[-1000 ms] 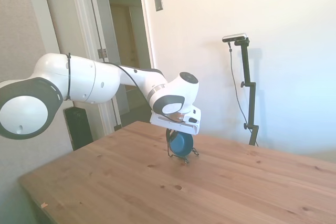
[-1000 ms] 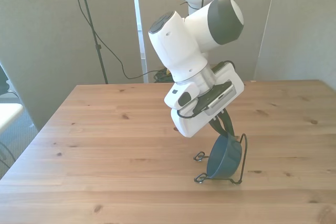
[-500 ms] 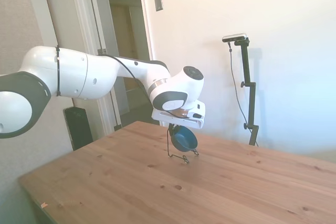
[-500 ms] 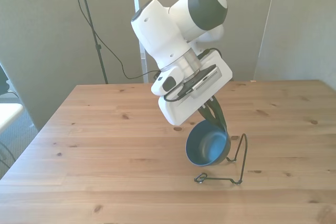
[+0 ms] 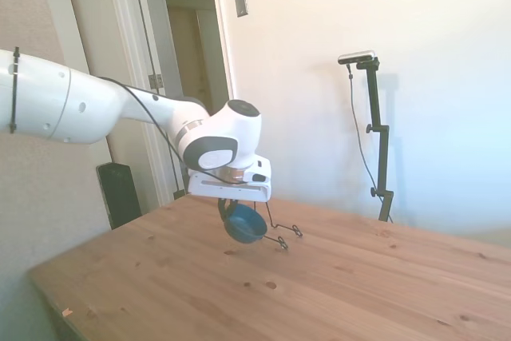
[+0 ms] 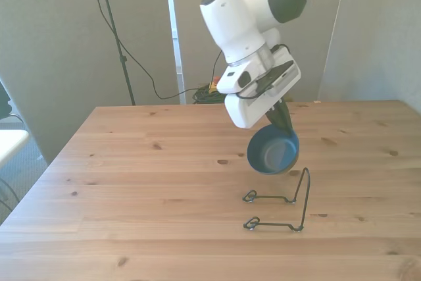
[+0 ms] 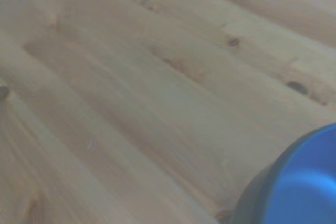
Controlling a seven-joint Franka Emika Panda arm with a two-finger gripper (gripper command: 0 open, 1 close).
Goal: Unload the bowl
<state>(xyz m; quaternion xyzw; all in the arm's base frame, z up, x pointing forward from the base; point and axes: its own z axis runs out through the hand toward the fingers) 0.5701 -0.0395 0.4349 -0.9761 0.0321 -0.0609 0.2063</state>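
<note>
Front view shows our hand (image 6: 281, 120) clamped, it seems, on the bowl's (image 6: 272, 151) rim; it hangs tilted below, clear of the wire rack (image 6: 289, 203), above the bare table (image 6: 131, 182).

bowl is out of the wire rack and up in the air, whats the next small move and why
Probably lower the small dark teal-blue bowl toward bare wooden table: the gripper holds it by the rim, clear of the thin black wire rack.
</note>
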